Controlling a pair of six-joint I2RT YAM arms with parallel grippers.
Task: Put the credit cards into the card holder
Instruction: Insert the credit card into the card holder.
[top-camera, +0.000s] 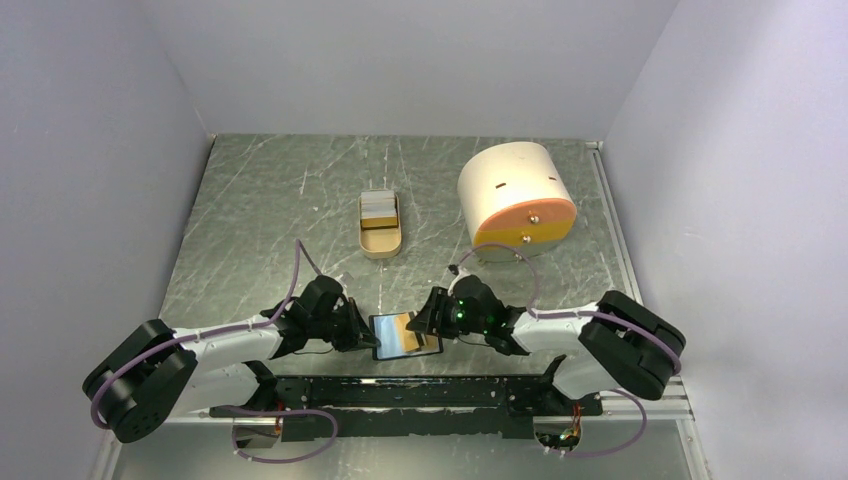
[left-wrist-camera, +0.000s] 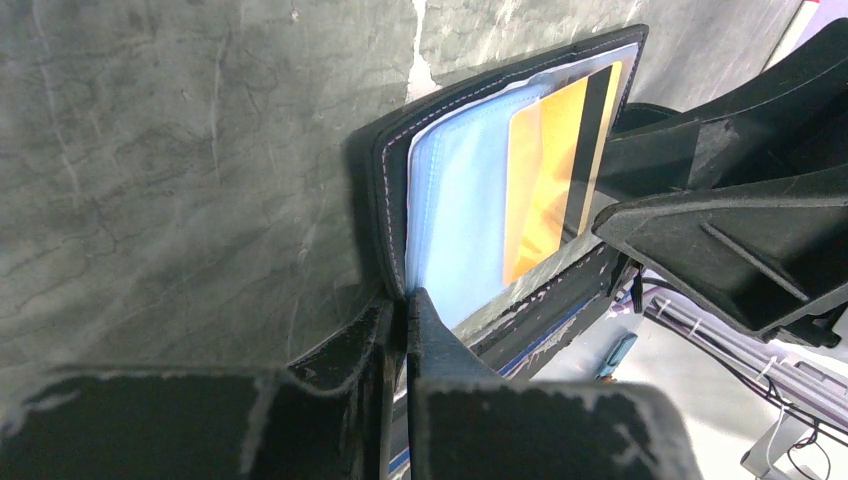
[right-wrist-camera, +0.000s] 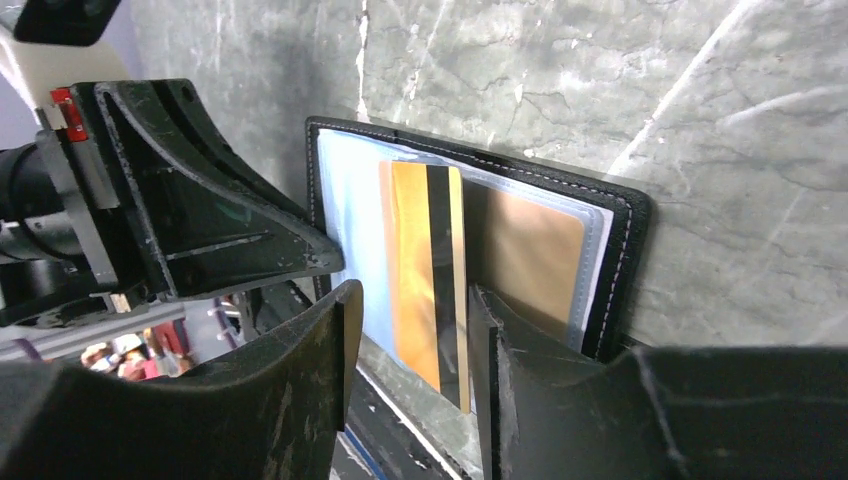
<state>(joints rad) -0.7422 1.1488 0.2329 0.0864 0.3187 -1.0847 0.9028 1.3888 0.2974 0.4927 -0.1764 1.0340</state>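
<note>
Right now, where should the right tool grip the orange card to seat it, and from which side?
Orange card: its free end, the strip sticking out of the clear pocket of the card holder, approached from the open side where the right tool sits, jaws apart. The rest is sleeved; the left tool pins the opposite edge, so probably push lengthwise.

1. The open wallet (top-camera: 407, 335) is sitting between the left gripper (top-camera: 358, 332) and the right gripper (top-camera: 428, 320), only the left one holding an end.
2. Farther back, a tan tray (top-camera: 382, 243) is holding pale cards (top-camera: 379, 206).
3. A cream-and-orange cylinder (top-camera: 510, 185) is standing to its right.
</note>
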